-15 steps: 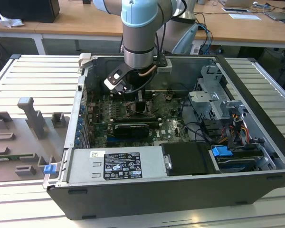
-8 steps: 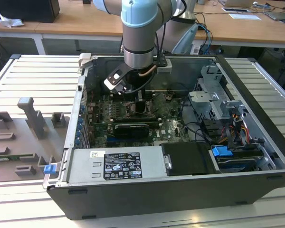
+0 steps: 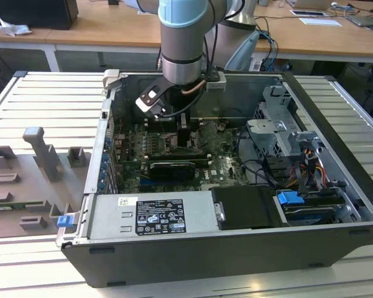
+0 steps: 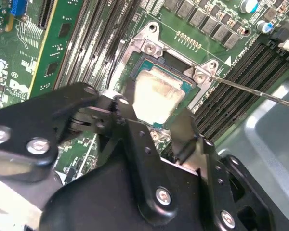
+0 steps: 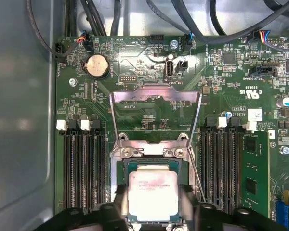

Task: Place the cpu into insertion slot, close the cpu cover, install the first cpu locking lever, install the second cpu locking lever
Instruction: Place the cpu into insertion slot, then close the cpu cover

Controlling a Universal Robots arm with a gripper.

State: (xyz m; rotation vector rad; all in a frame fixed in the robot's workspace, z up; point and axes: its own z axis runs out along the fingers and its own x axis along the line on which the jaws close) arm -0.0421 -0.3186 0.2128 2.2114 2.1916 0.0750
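exterior view: gripper [image 3: 185,141] low inside open computer case [image 3: 248,257] on slatted bench [image 3: 43,105] | second wrist view: gripper [image 4: 154,115] open around cpu [image 4: 156,94] at insertion slot [image 4: 149,48] | first wrist view: cpu [image 5: 153,185] seated in insertion slot [image 5: 126,166], cpu cover [image 5: 156,96] raised open beyond it

The cpu [image 5: 153,191] in the insertion slot [image 5: 116,173], hand [image 5: 153,206] straddling it, cpu cover [image 5: 155,96] raised beyond.

We log a ribbed grey metal worktop [image 3: 43,105]; beyond its far edge, pale wooden desks [image 3: 105,34] carrying papers [image 3: 321,21], a crumpled white wad [image 3: 13,28] and a black box [image 3: 34,13] at the exterior view's left. Light even.
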